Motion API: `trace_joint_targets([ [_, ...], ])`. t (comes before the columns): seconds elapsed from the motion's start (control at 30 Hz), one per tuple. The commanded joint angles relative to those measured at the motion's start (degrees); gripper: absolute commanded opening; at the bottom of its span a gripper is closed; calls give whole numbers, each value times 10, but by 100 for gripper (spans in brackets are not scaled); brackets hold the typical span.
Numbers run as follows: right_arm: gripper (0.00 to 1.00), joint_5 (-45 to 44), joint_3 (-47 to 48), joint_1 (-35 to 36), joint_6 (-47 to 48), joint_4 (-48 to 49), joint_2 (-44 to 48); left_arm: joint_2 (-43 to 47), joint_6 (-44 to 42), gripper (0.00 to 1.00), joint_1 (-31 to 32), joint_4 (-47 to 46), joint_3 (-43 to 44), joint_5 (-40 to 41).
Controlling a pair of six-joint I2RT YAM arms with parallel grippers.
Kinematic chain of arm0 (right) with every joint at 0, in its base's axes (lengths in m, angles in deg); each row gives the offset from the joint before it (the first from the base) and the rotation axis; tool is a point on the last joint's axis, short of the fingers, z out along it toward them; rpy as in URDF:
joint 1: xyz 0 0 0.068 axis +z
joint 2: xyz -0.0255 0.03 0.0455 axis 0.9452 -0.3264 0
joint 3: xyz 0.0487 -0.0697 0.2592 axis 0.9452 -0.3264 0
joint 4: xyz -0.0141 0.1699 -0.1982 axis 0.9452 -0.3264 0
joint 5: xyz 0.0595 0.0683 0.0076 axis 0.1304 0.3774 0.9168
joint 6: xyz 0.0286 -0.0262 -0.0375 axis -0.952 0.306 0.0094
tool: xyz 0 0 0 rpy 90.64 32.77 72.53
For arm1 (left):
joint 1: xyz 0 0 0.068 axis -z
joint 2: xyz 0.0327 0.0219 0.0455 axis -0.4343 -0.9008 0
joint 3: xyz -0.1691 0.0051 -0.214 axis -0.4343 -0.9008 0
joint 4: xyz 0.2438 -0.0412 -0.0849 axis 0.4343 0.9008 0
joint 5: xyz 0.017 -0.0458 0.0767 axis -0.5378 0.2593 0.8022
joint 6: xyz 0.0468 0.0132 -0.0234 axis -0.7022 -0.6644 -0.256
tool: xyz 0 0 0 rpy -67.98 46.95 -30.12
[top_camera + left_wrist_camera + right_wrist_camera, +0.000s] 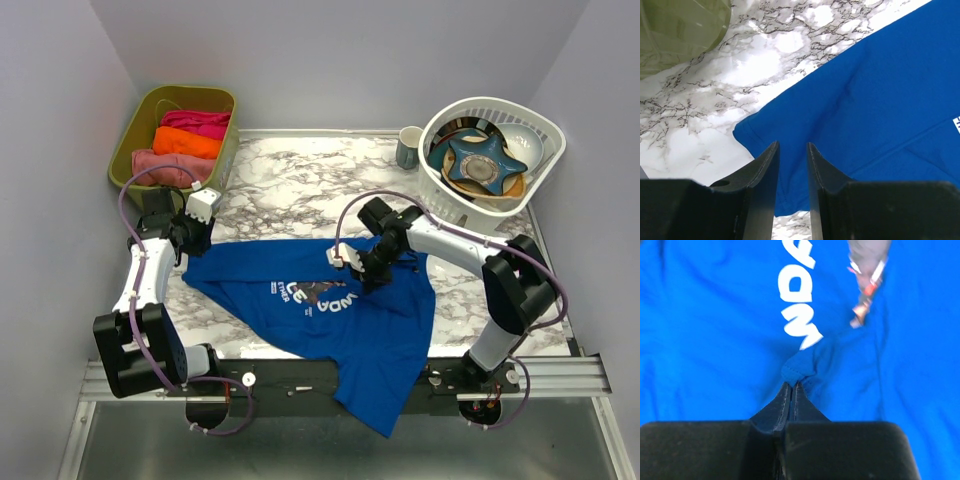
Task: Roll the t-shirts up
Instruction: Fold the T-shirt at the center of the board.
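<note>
Right gripper (pixel 791 386) is pinched tight on a small raised fold of the blue t-shirt (pixel 350 325), beside its white lettering (pixel 799 315). Left gripper (pixel 792 147) stands partly open over the shirt's left edge. The shirt lies spread on the marble table (pixel 290 180).

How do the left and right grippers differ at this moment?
The left gripper has its fingers apart; the right gripper has its fingers shut on a small fold of the t-shirt. The left gripper sits at the shirt's edge beside bare table; the right gripper sits mid-shirt by the white lettering. Both are over the blue cloth.
</note>
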Motion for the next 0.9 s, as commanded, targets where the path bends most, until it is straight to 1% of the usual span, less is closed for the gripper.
trace_joint_targets([
  [0.0,1,33,18,29,-55,-35,17,21,-17,36,3,2,-8,-25],
  [0.1,2,58,49,48,-84,-74,-5,21,-24,36,3,16,2,-20],
  [0.2,10,88,70,63,-104,-114,-36,17,-32,36,4,30,14,-14],
  [0.3,26,132,84,78,-106,-147,-54,13,-39,37,5,45,23,-3],
  [0.33,36,162,88,84,-107,-154,-54,12,-40,37,4,49,26,3],
  [0.4,40,187,86,102,-107,-150,-36,14,-48,37,5,62,30,6],
  [0.43,46,195,83,108,-128,-138,-26,16,-53,37,6,66,30,7],
  [0.47,49,195,73,115,-144,-124,-16,19,-54,37,6,70,30,11],
  [0.5,51,197,69,115,-157,-106,3,20,-57,37,9,77,31,14],
  [0.57,50,185,55,114,-172,-97,21,25,-63,37,12,85,34,15],
  [0.63,49,150,40,110,-187,-70,50,30,-66,37,14,89,33,15],
  [0.73,47,112,24,81,-204,-43,66,31,-71,37,17,78,24,22],
  [0.8,45,99,23,37,-207,-24,67,25,-71,37,18,59,15,32],
  [0.83,44,73,26,21,-218,-12,68,23,-69,37,18,50,12,36],
  [0.87,43,61,29,-13,-221,-3,67,16,-66,37,18,42,8,39],
])
